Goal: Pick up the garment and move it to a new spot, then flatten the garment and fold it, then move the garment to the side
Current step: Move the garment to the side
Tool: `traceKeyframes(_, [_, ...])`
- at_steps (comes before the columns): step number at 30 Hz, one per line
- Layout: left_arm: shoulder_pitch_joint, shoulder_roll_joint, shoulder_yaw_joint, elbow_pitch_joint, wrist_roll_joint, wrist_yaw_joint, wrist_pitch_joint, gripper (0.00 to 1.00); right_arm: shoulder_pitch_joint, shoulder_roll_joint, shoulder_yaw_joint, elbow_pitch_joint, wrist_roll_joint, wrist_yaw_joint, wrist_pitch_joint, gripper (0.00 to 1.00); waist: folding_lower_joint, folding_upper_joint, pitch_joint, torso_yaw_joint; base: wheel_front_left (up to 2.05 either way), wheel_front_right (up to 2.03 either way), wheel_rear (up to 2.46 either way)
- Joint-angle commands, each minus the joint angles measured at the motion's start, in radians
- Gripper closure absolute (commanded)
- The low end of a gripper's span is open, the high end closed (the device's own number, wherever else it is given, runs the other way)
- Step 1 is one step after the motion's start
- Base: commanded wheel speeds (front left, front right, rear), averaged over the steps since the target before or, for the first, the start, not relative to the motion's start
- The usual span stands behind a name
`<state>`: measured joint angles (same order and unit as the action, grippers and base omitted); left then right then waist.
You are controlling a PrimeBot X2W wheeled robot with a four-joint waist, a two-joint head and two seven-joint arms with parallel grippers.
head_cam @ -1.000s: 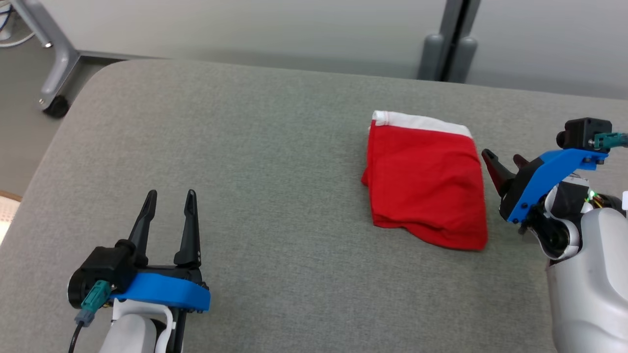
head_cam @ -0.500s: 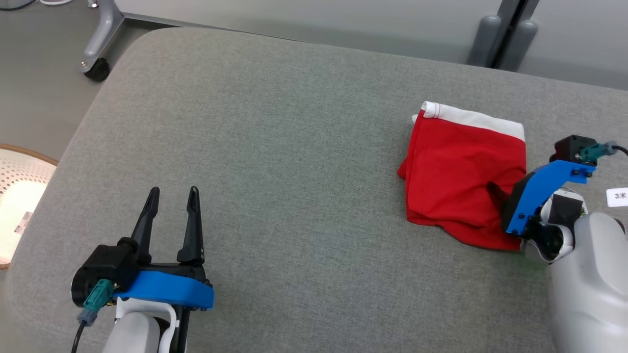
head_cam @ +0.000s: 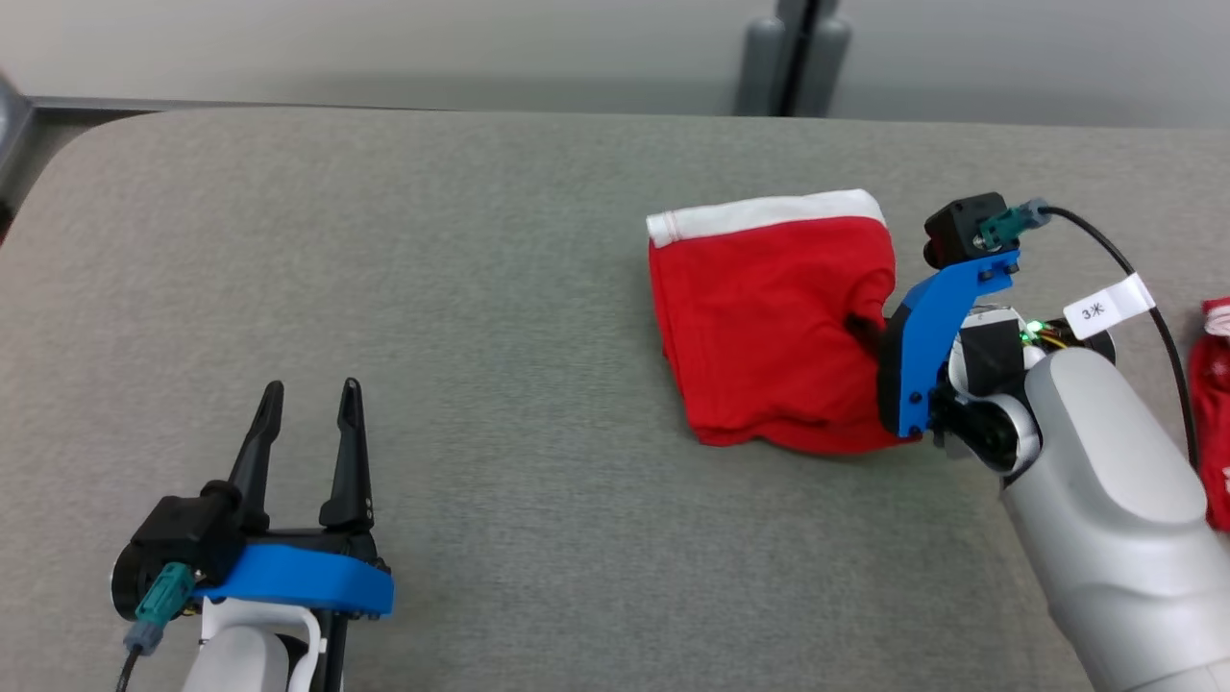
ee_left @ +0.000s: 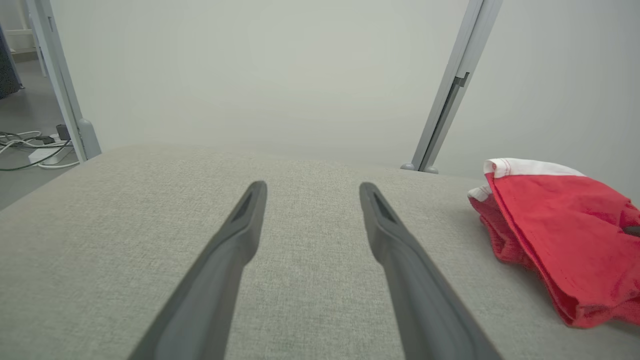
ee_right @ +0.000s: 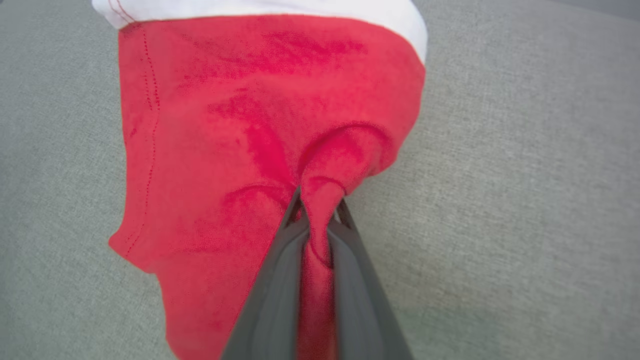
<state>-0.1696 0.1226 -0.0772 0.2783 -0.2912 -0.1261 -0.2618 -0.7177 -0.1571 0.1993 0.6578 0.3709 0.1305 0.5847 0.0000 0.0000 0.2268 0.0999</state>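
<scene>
A folded red garment [head_cam: 769, 327] with a white waistband lies on the grey padded table [head_cam: 480, 336], right of centre. My right gripper [head_cam: 865, 332] is shut on a pinched ridge of the garment's right edge; in the right wrist view the red cloth [ee_right: 250, 125] bunches up between the closed fingers [ee_right: 280, 280]. My left gripper [head_cam: 307, 428] stands open at the lower left, well apart from the garment, with nothing between its fingers [ee_left: 235, 240]. In the left wrist view the garment [ee_left: 560, 235] lies at the right.
Another red item [head_cam: 1213, 404] lies at the table's far right edge. A grey post [head_cam: 793, 53] stands behind the table against a pale wall. Cables [ee_left: 30, 145] lie on the floor beyond the table's left end.
My right gripper went from open beside the garment to shut on its right edge, bunching the cloth. The head camera has shifted, so the whole picture moved. The left gripper stays open.
</scene>
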Motion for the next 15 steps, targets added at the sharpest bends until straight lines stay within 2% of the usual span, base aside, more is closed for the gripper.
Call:
traceKeyframes(1, [0.005,0.005,0.002,-0.006,-0.002,-0.007,-0.004,0.0,-0.02,-0.028,0.043,-0.03,0.035,0.001,0.013,1.0,0.0,0.0,-0.04,-0.071,0.0,0.0,0.0])
traceKeyframes(4, [0.011,0.008,0.012,-0.012,-0.005,-0.004,-0.004,0.0,-0.06,-0.092,0.177,-0.119,0.118,0.001,0.059,1.0,0.0,0.0,-0.038,-0.153,0.0,0.0,0.0])
traceKeyframes(9, [-0.018,0.017,0.0,-0.018,-0.006,-0.004,-0.004,0.0,-0.125,-0.236,0.326,-0.231,0.206,0.001,0.099,1.0,0.0,0.0,-0.009,-0.263,0.0,0.0,0.0])
traceKeyframes(15, [-0.057,0.041,-0.024,-0.021,-0.006,-0.004,-0.003,0.0,-0.179,-0.36,0.372,-0.235,0.229,0.0,0.06,1.0,0.0,0.0,0.051,-0.347,0.0,0.0,0.0])
